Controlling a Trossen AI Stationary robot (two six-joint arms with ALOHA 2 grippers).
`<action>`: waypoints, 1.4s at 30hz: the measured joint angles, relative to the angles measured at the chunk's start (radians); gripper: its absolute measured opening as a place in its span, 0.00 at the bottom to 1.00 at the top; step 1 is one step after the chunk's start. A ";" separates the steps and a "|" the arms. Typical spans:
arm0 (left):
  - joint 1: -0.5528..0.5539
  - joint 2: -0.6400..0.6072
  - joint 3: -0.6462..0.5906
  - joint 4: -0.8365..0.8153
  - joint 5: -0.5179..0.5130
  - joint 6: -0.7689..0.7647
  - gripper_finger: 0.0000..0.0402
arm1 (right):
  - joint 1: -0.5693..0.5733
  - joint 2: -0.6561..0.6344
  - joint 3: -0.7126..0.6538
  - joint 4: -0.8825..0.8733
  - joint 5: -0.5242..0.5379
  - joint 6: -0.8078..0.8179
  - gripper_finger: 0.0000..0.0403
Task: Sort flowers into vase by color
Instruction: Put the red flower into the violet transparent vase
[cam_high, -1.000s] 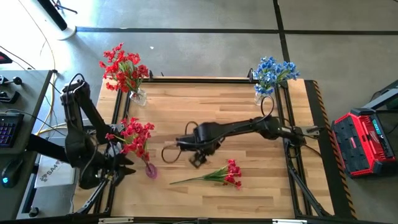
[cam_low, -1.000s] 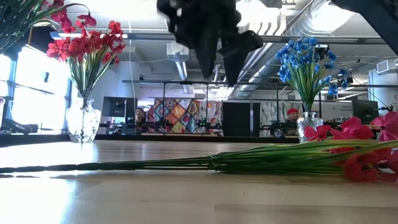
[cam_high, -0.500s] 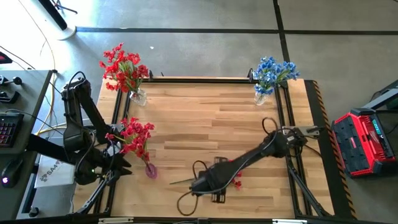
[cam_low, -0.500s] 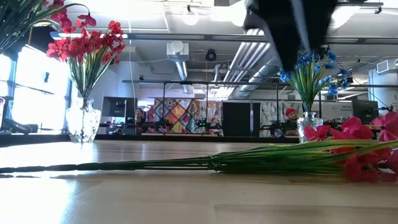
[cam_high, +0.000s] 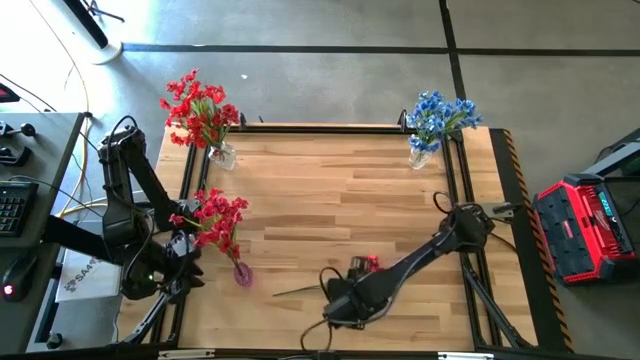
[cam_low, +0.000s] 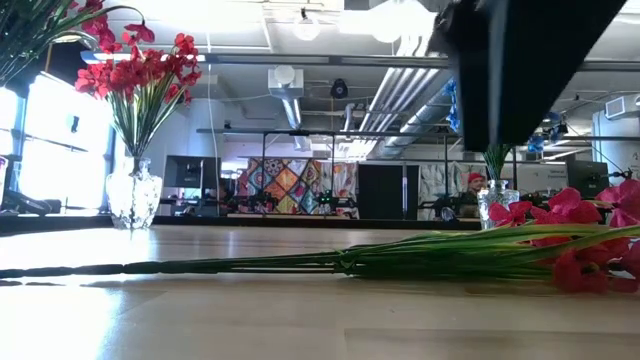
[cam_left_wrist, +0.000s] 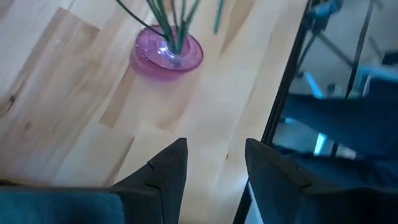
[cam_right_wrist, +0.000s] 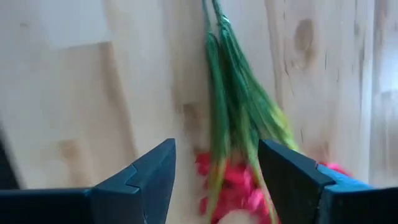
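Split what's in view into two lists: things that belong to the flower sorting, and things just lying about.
Belongs to the job:
- red spray lying on the table
- red bunch in clear vase
- blue bunch in clear vase
- red bunch in pink vase
- right gripper, open over the lying spray
- left gripper, open near the pink vase

Just lying about:
- red case
- keyboard

Robotics lab, concrete floor (cam_high: 330, 70), exposed ceiling ducts (cam_low: 290, 90), other workstations (cam_low: 300, 200) behind

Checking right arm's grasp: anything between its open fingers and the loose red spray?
Nothing: the right wrist view shows right gripper open over the red spray's stems and blooms.
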 joint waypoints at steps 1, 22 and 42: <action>0.000 0.000 0.000 0.005 0.009 0.016 0.37 | -0.012 0.001 -0.018 0.012 -0.010 -0.023 0.54; 0.000 0.000 0.000 0.608 -0.002 0.368 0.17 | -0.178 0.007 -0.180 0.243 -0.453 -0.052 0.03; 0.057 0.010 0.000 1.298 -0.336 1.098 0.00 | -0.190 -0.004 0.456 -0.200 -1.079 -0.030 0.01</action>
